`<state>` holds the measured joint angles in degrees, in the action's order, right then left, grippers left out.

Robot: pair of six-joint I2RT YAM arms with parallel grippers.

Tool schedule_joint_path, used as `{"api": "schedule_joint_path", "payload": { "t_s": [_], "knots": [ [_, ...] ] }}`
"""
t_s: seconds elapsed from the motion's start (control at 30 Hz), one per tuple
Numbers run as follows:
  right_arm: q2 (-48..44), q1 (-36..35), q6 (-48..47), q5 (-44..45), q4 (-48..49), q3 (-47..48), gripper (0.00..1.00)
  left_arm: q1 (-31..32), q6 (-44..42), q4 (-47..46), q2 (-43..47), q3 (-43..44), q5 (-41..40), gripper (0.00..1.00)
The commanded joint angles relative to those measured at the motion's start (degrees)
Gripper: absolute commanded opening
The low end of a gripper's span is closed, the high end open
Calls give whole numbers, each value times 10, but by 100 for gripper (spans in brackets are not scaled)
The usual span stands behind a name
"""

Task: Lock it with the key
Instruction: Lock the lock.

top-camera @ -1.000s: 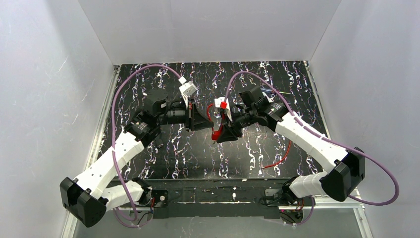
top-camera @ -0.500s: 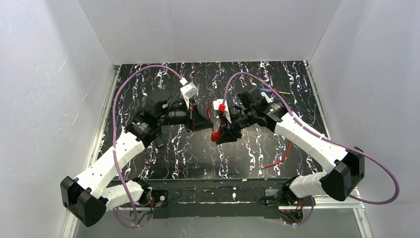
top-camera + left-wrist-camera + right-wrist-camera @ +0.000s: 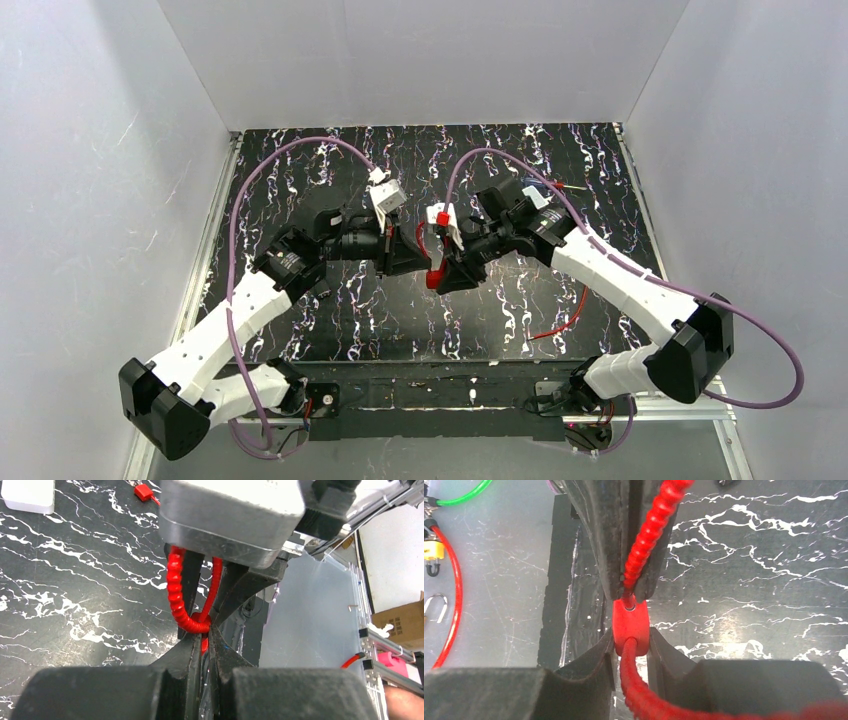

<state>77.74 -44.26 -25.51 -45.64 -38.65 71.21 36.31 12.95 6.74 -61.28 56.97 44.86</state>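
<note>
Right claw (image 3: 630, 641) clamped on red lock (image 3: 630, 622); left claw (image 3: 205, 636) shut, ribbed cable (image 3: 175, 595) looping across it.

High rear overview; two facing wrist close-ups on red cable lock (image 3: 175, 595)

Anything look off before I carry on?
Nothing spilled or broken. One oddity: no key shows; the left gripper is shut on the red cable, the right gripper on its red block.
</note>
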Motion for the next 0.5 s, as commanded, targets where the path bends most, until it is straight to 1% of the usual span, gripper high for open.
{"api": "schedule_joint_path", "payload": {
  "t_s": [0.0,0.13,0.27,0.47],
  "knots": [
    [6,-12,10,-10,30,11,1,29,-16,7,0,-15,29,0],
    [9,-12,7,-14,22,22,1,52,-16,18,-2,-28,12,0],
    [5,-12,-3,-13,15,27,1,53,-25,42,-1,-41,-2,0],
    [0,-4,-15,-32,7,40,1,52,-4,57,4,-80,-19,0]
  ]
}}
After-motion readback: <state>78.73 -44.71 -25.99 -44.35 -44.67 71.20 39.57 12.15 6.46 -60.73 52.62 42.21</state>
